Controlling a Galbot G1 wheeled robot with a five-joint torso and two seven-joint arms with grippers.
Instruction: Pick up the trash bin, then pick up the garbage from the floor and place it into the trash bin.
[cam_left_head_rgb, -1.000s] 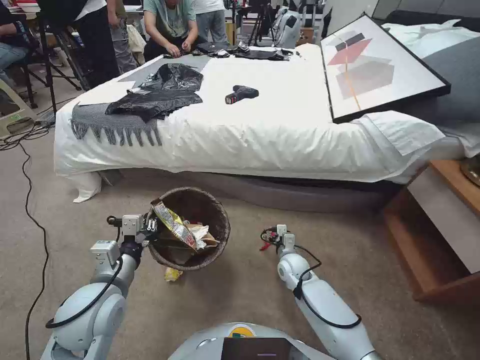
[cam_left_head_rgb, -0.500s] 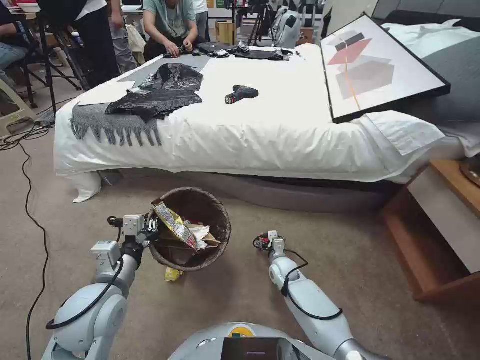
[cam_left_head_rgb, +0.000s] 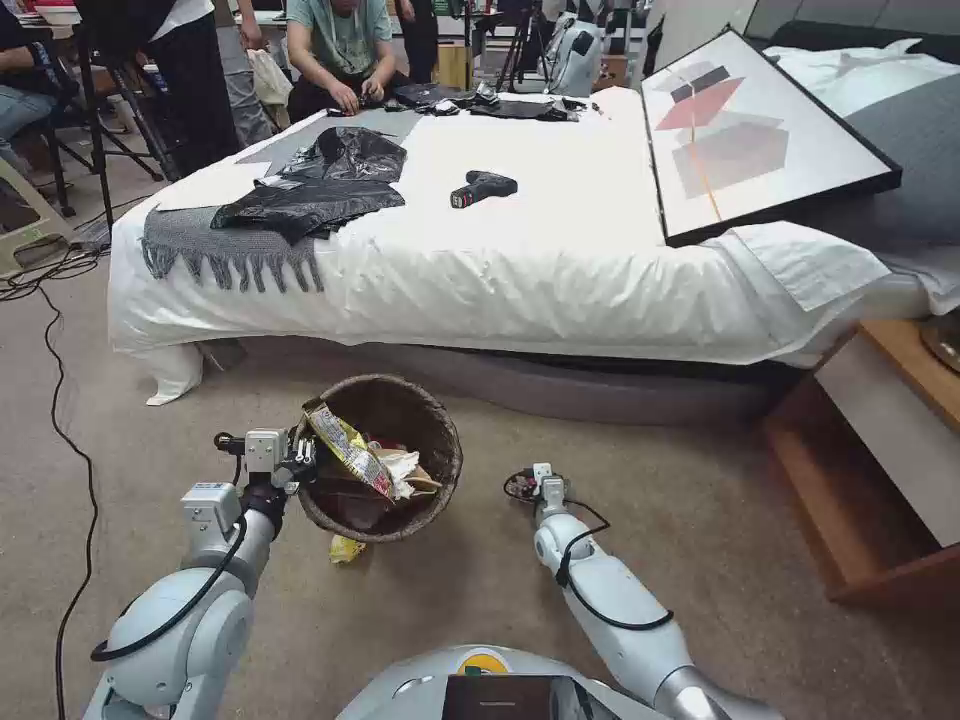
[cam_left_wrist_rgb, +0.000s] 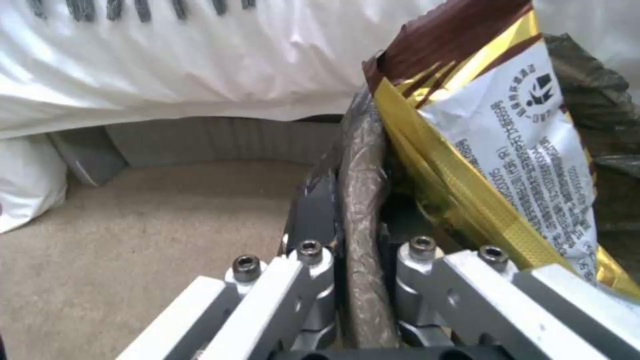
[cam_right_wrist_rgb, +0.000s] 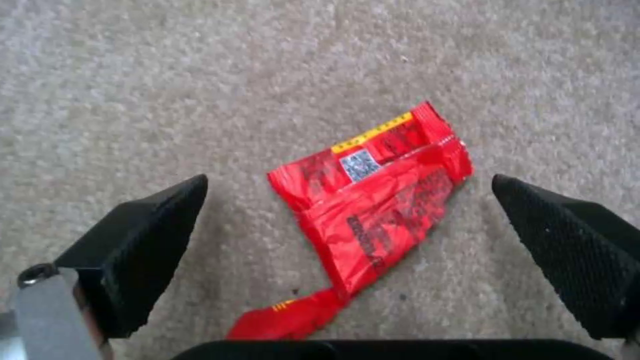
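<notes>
Low in the frame's centre, we are hovering our right gripper (cam_right_wrist_rgb: 347, 240), fingers spread wide, over one red wrapper (cam_right_wrist_rgb: 373, 200) on the carpet (cam_right_wrist_rgb: 200, 75). At lower left, our left gripper (cam_left_wrist_rgb: 350, 260) is pinching one trash bin (cam_left_head_rgb: 380, 460) by its rim. We are judging the next move: lowering and closing. One yellow scrap (cam_left_head_rgb: 345, 548) is lying beside the bin.

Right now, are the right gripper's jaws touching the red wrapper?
Apart. The right wrist view shows the right gripper open, with carpet between each jaw and the red wrapper.
</notes>
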